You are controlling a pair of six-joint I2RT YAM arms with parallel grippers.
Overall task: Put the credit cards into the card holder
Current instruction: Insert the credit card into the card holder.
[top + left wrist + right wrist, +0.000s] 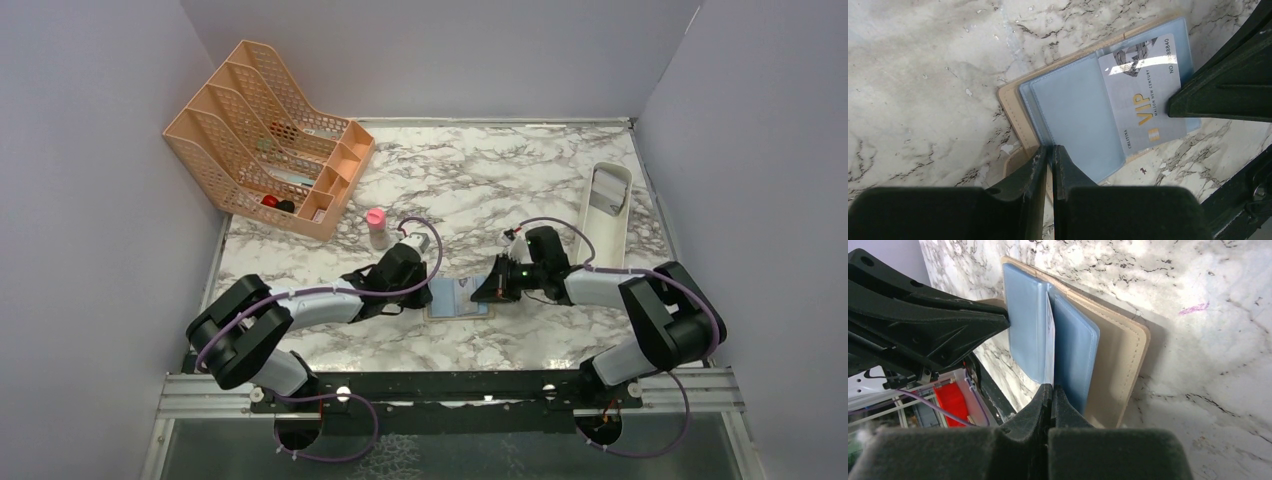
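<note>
The card holder [458, 298] lies open on the marble table between my two grippers, tan outside [1118, 355] and light blue sleeves inside [1068, 110]. My left gripper [1052, 149] is shut on its near edge, by the tan cover. A silvery credit card [1143, 95] marked VIP lies at the right-hand sleeve. Edge-on in the right wrist view, the card [1049, 340] stands between two blue sleeves. My right gripper [1050, 387] is shut on the card's edge. In the top view both grippers, left [425, 292] and right [492, 290], meet at the holder.
A peach mesh file rack [265, 135] stands at the back left. A small bottle with a pink cap [376, 225] is just behind my left gripper. A long white tray [607, 215] lies along the right side. Grey walls close in the table.
</note>
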